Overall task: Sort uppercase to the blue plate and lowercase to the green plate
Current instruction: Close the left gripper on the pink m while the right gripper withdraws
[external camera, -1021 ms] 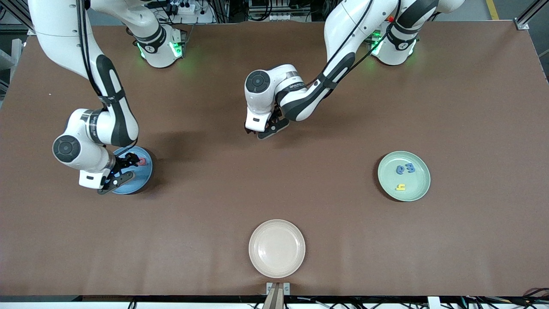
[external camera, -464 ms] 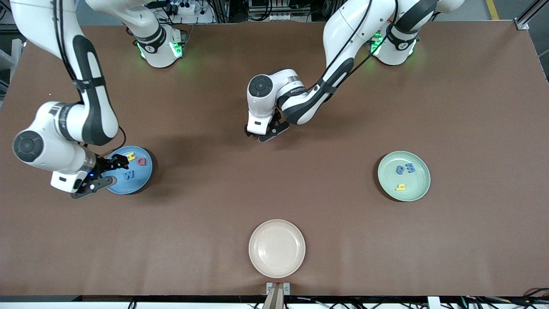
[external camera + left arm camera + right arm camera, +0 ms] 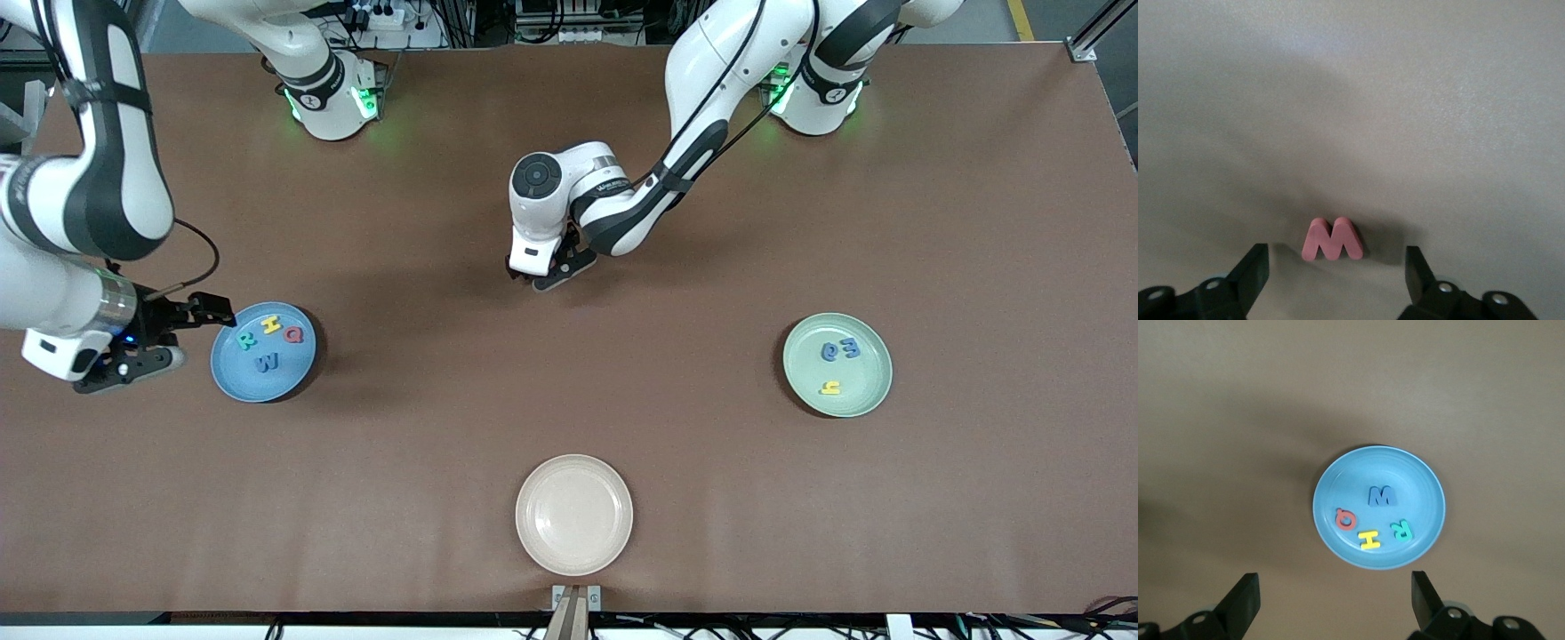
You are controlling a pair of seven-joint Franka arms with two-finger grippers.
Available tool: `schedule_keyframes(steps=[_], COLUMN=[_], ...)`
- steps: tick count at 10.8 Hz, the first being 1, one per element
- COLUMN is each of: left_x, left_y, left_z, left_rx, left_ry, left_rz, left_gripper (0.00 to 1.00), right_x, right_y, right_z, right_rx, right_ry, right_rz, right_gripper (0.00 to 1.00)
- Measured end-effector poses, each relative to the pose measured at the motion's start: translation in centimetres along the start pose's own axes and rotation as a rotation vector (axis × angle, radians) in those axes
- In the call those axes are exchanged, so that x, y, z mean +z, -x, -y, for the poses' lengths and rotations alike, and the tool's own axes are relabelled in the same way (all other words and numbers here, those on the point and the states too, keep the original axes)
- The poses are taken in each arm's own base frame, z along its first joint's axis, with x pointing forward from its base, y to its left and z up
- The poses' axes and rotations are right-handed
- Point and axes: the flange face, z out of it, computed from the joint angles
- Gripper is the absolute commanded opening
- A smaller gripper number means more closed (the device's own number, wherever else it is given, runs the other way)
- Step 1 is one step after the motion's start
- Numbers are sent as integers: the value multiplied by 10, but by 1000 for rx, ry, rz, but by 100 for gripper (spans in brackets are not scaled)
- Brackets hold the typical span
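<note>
- Blue plate [image 3: 233, 373], mid-left of front view: holds teal R [image 3: 247, 340], yellow H [image 3: 271, 325], red Q [image 3: 294, 334], blue W [image 3: 267, 362]. All four lie flat, apart from each other.
- Green plate [image 3: 867, 391], mid-right of front view: two blue lowercase letters [image 3: 840, 349] side by side, yellow y [image 3: 830, 387] nearer the camera.
- Pink w [image 3: 1332, 239] on bare table, top-centre of front view, hidden there by the arm; shows only in left wrist view.
- Left gripper [image 3: 1336, 267] low over pink w, fingers [image 3: 1253, 267] wide apart either side of it, not touching; holds nothing.
- Right gripper [image 3: 156, 331] at far-left edge of front view, just beside blue plate; fingers spread wide, empty.
- Cream plate [image 3: 574, 514], bottom-centre.
</note>
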Motion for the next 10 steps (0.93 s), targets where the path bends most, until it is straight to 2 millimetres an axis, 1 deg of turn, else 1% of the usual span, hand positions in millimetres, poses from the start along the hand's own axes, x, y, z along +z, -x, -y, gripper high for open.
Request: schedule_keyframes(steps=[2, 3, 4, 6, 8, 10], left_x=[1, 2, 2, 3, 3, 2], left_y=[0, 0, -1, -1, -1, -2], left_z=[1, 1, 1, 1, 2, 1], left_rx=[-2, -2, -3, -3, -3, -4], left_ry=[-2, -3, -3, -5, -6, 0], left_rz=[-1, -2, -3, -4, -4, -4], left_gripper=[78, 76, 74, 67, 53, 32], right_x=[-44, -63, -79, -105, -131, -150], right_y=[9, 15, 21, 32, 38, 41], right_z=[15, 18, 18, 16, 16, 18], right_rx=[30, 35, 36, 59, 76, 76], right_ry=[20, 22, 23, 24, 25, 29], right_rz=[-23, -42, -65, -95, -115, -142], right_gripper=[100, 100, 100, 100, 100, 100])
